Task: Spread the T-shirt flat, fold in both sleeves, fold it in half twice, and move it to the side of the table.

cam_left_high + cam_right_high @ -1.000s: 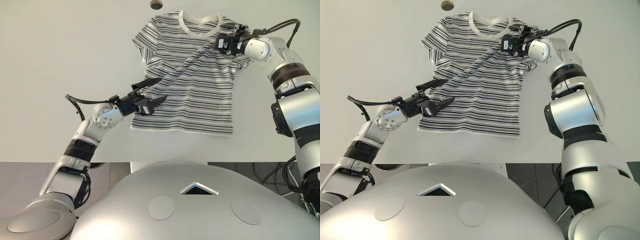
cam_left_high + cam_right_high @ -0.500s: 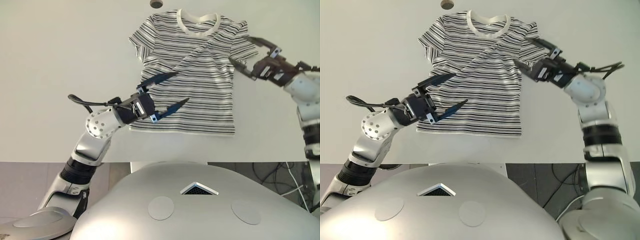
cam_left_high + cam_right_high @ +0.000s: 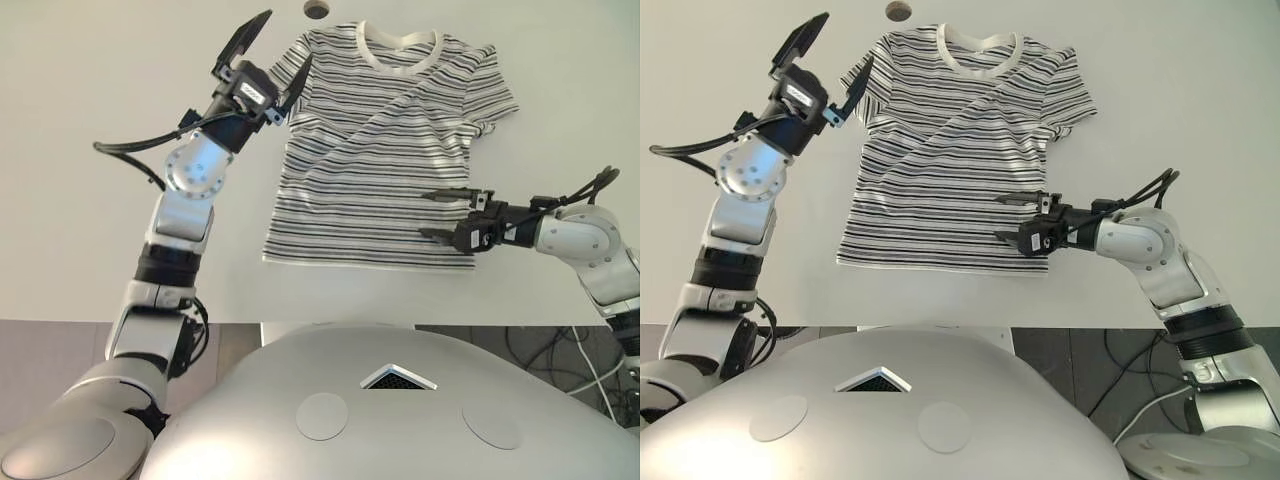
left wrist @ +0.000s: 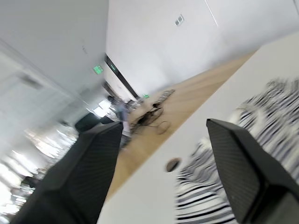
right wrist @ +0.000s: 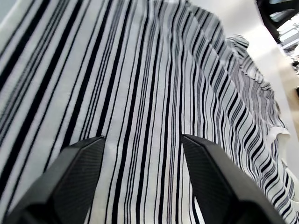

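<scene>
left fingers (image 3: 245,36) rose, spread apart, to the t-shirt (image 3: 380,130) sleeve; right fingers (image 3: 450,195) moved level, also apart, over its hem.

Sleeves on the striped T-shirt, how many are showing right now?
2. The left sleeve lies at the T-shirt's left shoulder, just by the raised, open left hand; the right sleeve lies spread out at the right shoulder. Neither is folded in.

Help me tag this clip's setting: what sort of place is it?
Probably a lab or office hall: a white table, a long room with wood floor and a green exit sign behind.
</scene>
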{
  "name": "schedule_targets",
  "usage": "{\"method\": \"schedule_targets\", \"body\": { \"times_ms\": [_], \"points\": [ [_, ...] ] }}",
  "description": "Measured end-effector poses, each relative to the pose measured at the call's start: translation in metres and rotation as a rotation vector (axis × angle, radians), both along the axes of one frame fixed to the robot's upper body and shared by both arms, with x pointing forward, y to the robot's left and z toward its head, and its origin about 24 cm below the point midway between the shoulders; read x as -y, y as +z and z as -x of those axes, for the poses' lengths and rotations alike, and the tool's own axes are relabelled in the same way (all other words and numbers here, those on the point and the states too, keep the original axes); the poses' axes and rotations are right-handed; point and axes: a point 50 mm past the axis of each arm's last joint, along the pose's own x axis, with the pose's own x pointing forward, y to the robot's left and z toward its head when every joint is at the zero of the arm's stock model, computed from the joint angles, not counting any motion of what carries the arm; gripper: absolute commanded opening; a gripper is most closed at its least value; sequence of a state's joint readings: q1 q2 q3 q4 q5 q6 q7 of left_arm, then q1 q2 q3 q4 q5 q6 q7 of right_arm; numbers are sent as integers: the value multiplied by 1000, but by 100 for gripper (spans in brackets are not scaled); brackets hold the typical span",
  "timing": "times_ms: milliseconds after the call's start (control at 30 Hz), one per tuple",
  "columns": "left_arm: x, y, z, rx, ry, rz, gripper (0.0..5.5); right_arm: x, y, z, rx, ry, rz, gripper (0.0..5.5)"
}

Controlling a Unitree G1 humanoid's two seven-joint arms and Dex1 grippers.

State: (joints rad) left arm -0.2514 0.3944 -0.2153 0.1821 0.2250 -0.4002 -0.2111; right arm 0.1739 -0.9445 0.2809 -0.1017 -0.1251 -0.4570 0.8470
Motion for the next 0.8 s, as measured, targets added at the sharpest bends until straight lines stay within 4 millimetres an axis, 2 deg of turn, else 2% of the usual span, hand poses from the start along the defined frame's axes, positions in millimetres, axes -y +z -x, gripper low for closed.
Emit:
{"method": "schedule_targets", "body": {
  "times_ms": [100,200,300,467,533,567,633,700,733,800],
  "points": [
    [6,-5,-23,81,25,-148,332,12,6,17,-43,14,73,310],
    [32,-2,-39,150,-19,-181,332,18,10,23,-59,3,111,310],
    [52,-6,-46,180,-65,-200,332,22,13,26,-72,-17,131,310],
    [65,-25,-53,153,-101,-291,332,23,18,27,-89,-48,126,310],
    [69,-35,-50,132,-133,-324,332,19,26,22,-57,-72,66,310],
    [70,-42,-46,126,-160,-359,332,14,39,18,-30,-91,-20,310],
    [68,-54,-41,138,-195,-422,332,6,64,21,-7,-97,-191,310],
    [52,-62,-39,155,-193,-510,332,3,79,33,-30,-85,-292,310],
    [37,-68,-38,149,-180,-570,332,3,88,38,-28,-82,-343,310],
    [21,-73,-37,133,-156,-608,332,3,97,40,-4,-93,-400,310]
  ]
}}
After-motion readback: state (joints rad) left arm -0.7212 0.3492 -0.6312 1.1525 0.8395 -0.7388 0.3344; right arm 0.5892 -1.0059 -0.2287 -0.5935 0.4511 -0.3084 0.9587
